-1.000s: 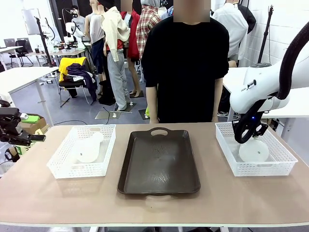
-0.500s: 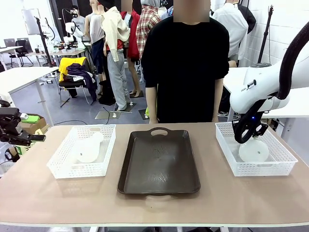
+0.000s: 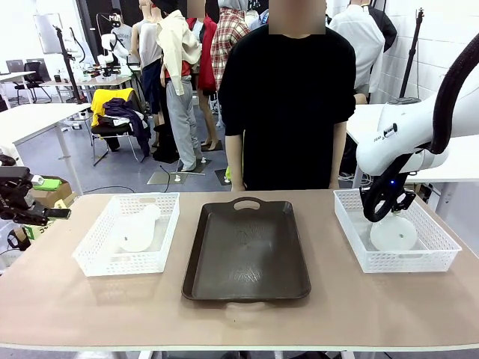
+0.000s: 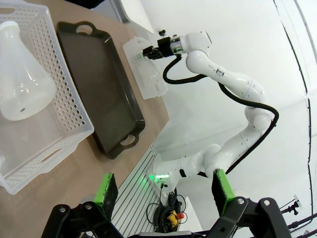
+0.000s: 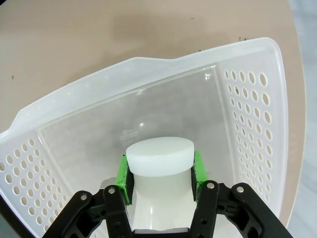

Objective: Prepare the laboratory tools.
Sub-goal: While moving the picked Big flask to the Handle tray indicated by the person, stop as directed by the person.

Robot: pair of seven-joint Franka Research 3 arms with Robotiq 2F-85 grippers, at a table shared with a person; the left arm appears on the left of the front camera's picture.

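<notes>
We're clamping the right hand (image 3: 384, 208) on the right flask (image 5: 158, 157) by the neck, in its basket (image 3: 408, 262); the left hand (image 4: 163, 186) is hanging wide open, empty. The left flask (image 4: 22, 74) is lying untouched, so we're just starting.

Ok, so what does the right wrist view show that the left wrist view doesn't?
Right wrist view: a close look at the right claw shut on a flask at its neck, with the white basket around it.
Left wrist view: the open left claw, the other flask lying on its side in the second basket, the dark tray beside it, and the right arm farther off.
Both: a mesh basket holding a flask on the tan table.
</notes>
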